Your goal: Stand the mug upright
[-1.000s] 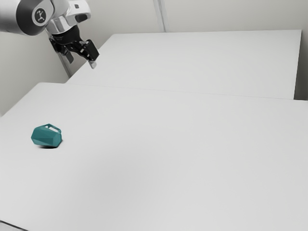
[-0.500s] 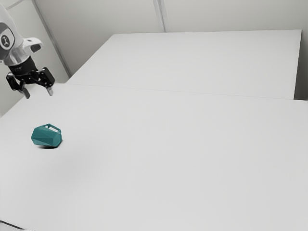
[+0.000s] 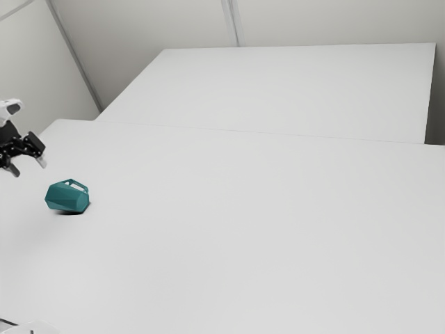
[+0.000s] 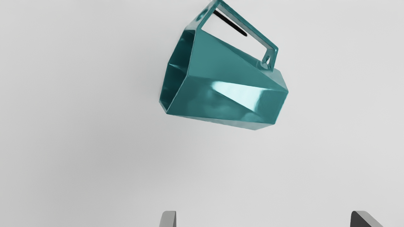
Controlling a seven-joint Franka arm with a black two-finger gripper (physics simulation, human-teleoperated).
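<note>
Empty, with its two fingers [image 4: 168, 220] spread wide and nothing held between them, the hand [image 3: 28, 168] hangs apart from the mug [image 3: 67, 197], up and toward the exterior view's left of it. The teal, faceted mug lies on its side on the white counter [image 3: 229, 229], near the exterior view's left edge. The wrist view looks into its dark open mouth [image 4: 178, 66]; the handle [image 4: 249, 28] is on the side of the body away from the fingertips, and a dark strip [image 4: 230, 23] shows through its loop. Beyond the counter stretches another pale flat surface [image 3: 292, 90], with a light grey wall [image 3: 334, 21] behind.
</note>
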